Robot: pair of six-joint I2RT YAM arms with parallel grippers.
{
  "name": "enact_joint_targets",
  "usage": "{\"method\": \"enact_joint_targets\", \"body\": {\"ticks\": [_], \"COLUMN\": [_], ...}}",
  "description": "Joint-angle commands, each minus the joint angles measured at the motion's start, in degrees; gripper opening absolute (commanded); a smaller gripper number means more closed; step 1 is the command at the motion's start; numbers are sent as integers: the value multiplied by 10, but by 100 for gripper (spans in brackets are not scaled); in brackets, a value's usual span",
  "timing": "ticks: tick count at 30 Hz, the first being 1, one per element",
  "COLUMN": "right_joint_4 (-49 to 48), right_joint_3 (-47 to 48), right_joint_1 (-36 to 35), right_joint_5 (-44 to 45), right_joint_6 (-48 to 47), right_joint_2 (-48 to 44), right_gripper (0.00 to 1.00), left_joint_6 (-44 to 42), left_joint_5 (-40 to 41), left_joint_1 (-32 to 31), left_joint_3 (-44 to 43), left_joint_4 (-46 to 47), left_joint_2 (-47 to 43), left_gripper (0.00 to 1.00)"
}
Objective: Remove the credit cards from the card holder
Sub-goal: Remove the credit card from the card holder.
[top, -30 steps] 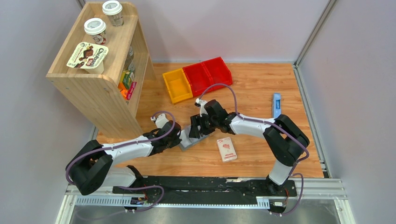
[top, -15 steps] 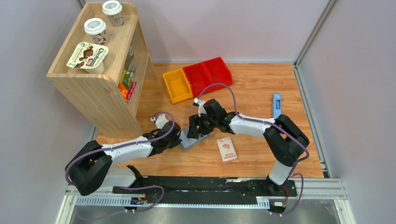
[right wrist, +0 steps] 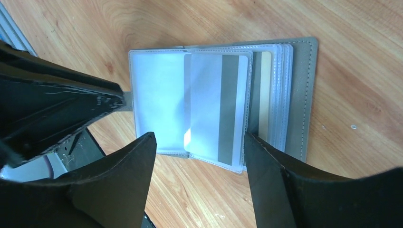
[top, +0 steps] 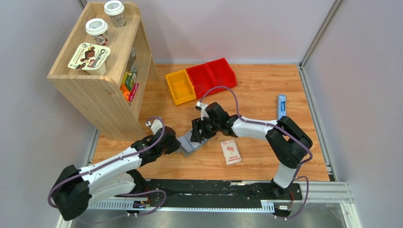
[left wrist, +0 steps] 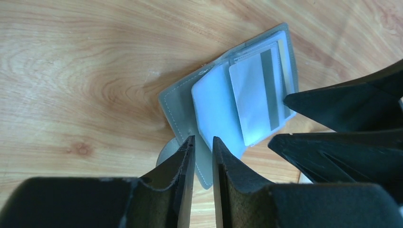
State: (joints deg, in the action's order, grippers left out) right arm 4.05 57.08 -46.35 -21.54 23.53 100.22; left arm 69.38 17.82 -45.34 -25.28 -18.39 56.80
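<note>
The grey card holder (top: 188, 145) lies open on the wooden table between my two grippers. In the right wrist view its pale blue pockets (right wrist: 159, 95) show a whitish-grey credit card with a grey stripe (right wrist: 218, 104) and the edge of a tan card (right wrist: 264, 95). My right gripper (right wrist: 198, 138) is open, its fingers spread either side of the striped card, just above it; it also shows in the top view (top: 198, 134). My left gripper (left wrist: 203, 138) is almost shut, with a narrow gap, at the holder's corner (left wrist: 178, 109) by the round snap tab (left wrist: 164, 152). Whether it touches the holder is unclear.
A white-and-pink packet (top: 230, 151) lies right of the holder. A small blue object (top: 281, 107) lies at the far right. A yellow bin (top: 180, 87) and red bins (top: 211, 76) stand at the back. A wooden shelf (top: 102, 90) stands at the left.
My left arm has swung its elbow and shoulder down and to the left, and its gripper drew slightly left along the holder's edge. My right gripper has barely moved over the holder.
</note>
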Motion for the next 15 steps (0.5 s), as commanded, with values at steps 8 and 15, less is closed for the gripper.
{"method": "enact_joint_targets", "body": {"ticks": [8,15], "right_joint_4": [-9,-12], "right_joint_3": [15,8], "right_joint_1": [-2,-1], "right_joint_5": [4,8], "right_joint_6": [-4,2], "right_joint_2": [7,9], "right_gripper": [68,65], "left_joint_6": [-7,-12], "left_joint_5": [21,-23], "left_joint_1": [-3,-3], "left_joint_3": [-62,-77], "left_joint_4": [-51,49], "left_joint_2": [-71,28], "left_gripper": [28,27]}}
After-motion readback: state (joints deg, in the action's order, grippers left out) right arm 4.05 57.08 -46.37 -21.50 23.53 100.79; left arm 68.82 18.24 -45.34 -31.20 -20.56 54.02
